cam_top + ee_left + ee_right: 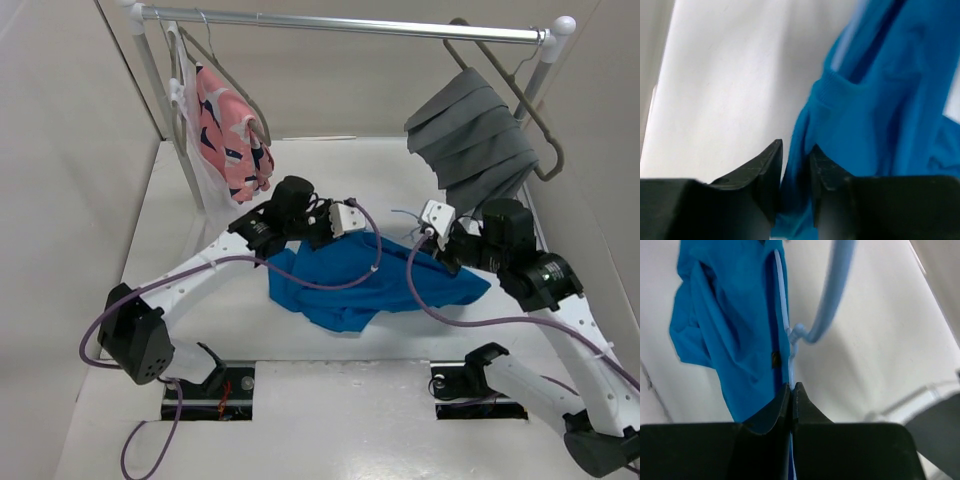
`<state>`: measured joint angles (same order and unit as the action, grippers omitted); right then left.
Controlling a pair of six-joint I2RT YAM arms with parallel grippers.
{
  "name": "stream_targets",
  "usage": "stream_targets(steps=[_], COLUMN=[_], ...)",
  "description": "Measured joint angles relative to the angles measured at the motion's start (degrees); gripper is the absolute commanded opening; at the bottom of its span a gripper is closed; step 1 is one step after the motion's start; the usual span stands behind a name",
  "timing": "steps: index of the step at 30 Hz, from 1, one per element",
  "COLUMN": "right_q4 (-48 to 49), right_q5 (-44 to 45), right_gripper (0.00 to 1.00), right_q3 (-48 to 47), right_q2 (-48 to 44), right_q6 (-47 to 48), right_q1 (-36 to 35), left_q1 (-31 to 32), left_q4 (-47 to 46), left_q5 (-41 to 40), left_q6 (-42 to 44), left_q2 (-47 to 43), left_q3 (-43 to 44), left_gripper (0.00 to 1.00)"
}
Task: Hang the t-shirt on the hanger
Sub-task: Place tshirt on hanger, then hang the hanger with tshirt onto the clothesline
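Observation:
The blue t-shirt [370,280] hangs bunched over the white table between the two arms. My left gripper [796,150] is at its upper edge, jaws a little apart, with a fold of the t-shirt [880,110] hanging in the narrow gap. My right gripper [791,385] is shut on the thin light-blue wire of the hanger [782,300], whose hook [835,290] curves away above the fingertips. The wire runs along the edge of the t-shirt [725,320]. In the top view the right gripper [432,240] sits at the shirt's upper right edge.
A clothes rail [350,22] spans the back. A pink patterned garment [232,130] hangs at its left end and a pleated grey garment [475,145] at its right, both on thicker hangers. Walls close in on the left and right.

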<state>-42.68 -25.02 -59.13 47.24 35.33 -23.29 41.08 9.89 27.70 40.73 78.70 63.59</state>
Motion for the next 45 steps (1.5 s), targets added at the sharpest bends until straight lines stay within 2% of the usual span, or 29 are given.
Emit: stream_targets(steps=[3, 4, 7, 11, 15, 18, 20, 31, 37, 40, 45], right_q4=[-7.5, -9.8, -16.2, -21.6, -24.9, -26.5, -27.9, -29.8, -29.2, -28.4, -23.8], right_q5=[2.9, 3.7, 5.4, 6.5, 6.6, 6.6, 6.7, 10.3, 13.5, 14.6, 17.2], right_gripper=[0.00, 0.00, 0.00, 0.00, 0.00, 0.00, 0.00, 0.00, 0.00, 0.00, 0.00], right_q3=[-7.3, -10.4, -20.1, -28.3, -30.6, -32.3, -34.7, -46.8, -57.3, -62.1, -66.8], right_q2=[1.6, 2.0, 3.9, 5.9, 6.5, 7.5, 8.9, 16.9, 25.0, 29.2, 32.9], right_q6=[1.1, 1.3, 2.3, 3.7, 4.3, 4.5, 4.5, 3.8, 3.4, 3.4, 1.1], right_q1=[0.5, 0.9, 1.2, 1.2, 1.2, 1.2, 1.2, 1.3, 3.7, 4.6, 4.9], left_q1=[-1.7, -2.8, -5.6, -8.1, -8.7, -8.7, -8.7, -9.3, -4.5, -1.0, -0.8], left_q4=[2.2, 3.2, 5.5, 7.8, 10.5, 11.0, 10.9, 6.4, -0.2, -1.5, -2.5], left_q5=[-5.1, -6.2, -6.1, -0.4, 5.4, 7.8, 8.9, 12.0, -2.2, -6.1, -10.8], left_q6=[-0.5, -0.7, -1.6, -2.7, -3.0, -4.7, -6.7, -18.9, -19.2, -18.1, -17.9], left_q2=[2.0, 3.1, 5.2, 5.1, 5.0, 5.0, 5.0, 3.3, -7.4, -10.8, -11.5], left_q3=[3.5, 5.2, 9.9, 12.8, 12.7, 12.0, 11.9, 17.6, 7.5, 5.2, 4.3], left_gripper=[0.44, 0.55, 0.68, 0.68, 0.68, 0.72, 1.00, 1.00, 1.00, 1.00, 1.00])
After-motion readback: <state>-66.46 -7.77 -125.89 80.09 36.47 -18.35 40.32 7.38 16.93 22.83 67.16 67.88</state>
